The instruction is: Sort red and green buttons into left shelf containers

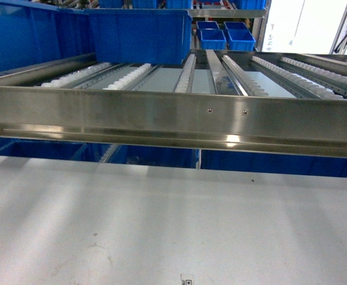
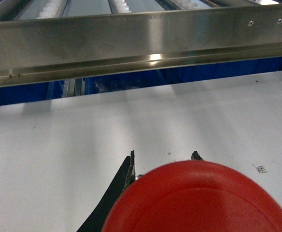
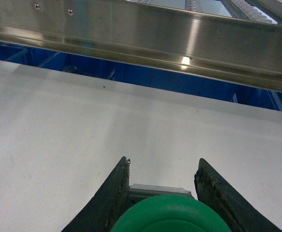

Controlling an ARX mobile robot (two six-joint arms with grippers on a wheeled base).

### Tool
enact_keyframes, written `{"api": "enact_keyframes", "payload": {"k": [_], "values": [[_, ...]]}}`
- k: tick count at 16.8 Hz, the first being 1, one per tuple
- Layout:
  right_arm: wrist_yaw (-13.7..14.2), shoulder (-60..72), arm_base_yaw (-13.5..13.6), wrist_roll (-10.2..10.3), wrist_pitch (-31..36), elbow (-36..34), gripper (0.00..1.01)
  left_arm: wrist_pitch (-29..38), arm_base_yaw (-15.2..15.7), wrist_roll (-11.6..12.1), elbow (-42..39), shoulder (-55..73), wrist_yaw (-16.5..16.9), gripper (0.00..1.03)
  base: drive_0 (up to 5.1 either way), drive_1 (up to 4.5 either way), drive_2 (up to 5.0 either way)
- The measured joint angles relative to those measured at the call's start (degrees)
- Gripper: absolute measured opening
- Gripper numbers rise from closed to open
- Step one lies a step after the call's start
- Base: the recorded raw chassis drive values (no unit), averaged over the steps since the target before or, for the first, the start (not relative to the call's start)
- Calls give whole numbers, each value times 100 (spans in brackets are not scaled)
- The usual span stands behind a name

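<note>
In the left wrist view a red button [image 2: 199, 198] with a big round cap fills the lower frame, and my left gripper [image 2: 163, 154] is shut on it above the white table [image 2: 83, 135]. The right wrist view shows my right gripper [image 3: 163, 162] shut on a green button [image 3: 170, 215], whose grey base sits between the dark fingers [image 3: 114, 193]. Both hover over the tabletop, short of the steel shelf rail [image 3: 141, 34]. Large blue containers [image 1: 139, 35] stand on the roller shelf at upper left in the head view, with another [image 1: 25, 32] beside it. Neither gripper appears in the head view.
A broad steel rail [image 1: 173, 119] crosses the front of the roller shelf [image 1: 245, 74]. Four small blue trays [image 1: 227, 37] sit far back. More blue bins [image 1: 155, 155] lie under the rail. The white table [image 1: 161, 219] spreads in front, with a small printed marker [image 1: 187, 279] near its front edge.
</note>
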Motion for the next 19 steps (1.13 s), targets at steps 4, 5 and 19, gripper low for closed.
{"api": "enact_keyframes", "payload": {"k": [4,5,19], "values": [[0,0,0,0,0,0,35,140,-197,79,-9,-24,-131,27,-83,44,44],[0,0,0,0,2,0,35,140,-195,79,-9,-28,-131,27,-330,174,174],[4,2,0,0,4,-2,35,142,-192,83,-13,-26,-151,27,-469,227,266]]}}
